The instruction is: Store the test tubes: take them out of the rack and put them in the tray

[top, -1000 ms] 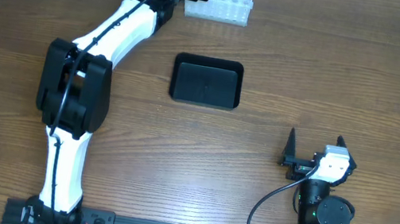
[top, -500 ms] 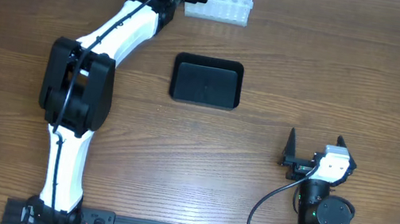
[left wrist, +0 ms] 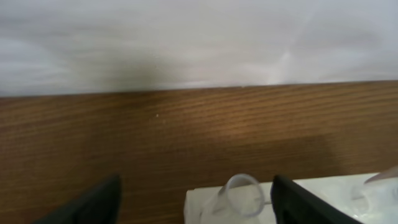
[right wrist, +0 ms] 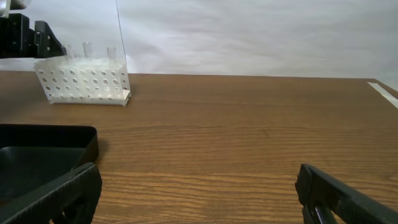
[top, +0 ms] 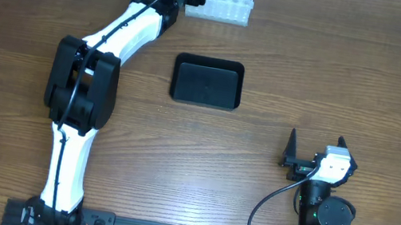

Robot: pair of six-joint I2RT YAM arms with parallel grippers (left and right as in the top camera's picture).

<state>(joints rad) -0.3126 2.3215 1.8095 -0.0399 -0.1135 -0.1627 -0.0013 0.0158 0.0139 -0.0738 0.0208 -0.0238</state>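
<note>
**A:** Which step is in hand?

**B:** The first pick, I'd judge. The left gripper (left wrist: 196, 190) sits at the end of the rack (top: 221, 4) on the left arm's side. Its jaws are parted, and the rim of one test tube (left wrist: 241, 190) stands between its fingers (left wrist: 93, 205). I can't make out either finger touching the glass.

**A:** And the other tubes?

**B:** Those I can see stand upright in the rack (three poke above it in the right wrist view). From above the glass is too clear to count.

**A:** Where is the tray?

**B:** The tray (top: 210, 61) lies near the rack, on the side toward the arms' bases, with a strip of bare table (top: 352, 72) between them.

**A:** And the right arm?

**B:** The right gripper (top: 314, 151) is well apart from the rack, out beyond the tray. Its jaws are spread and hold nothing.

**A:** What does the next move call for?

**B:** It should close squarely on that tube, then lift it straight up until it clears its hole before swinging toward the tray. The rack looks light, so a crooked pull might drag it along.
</note>
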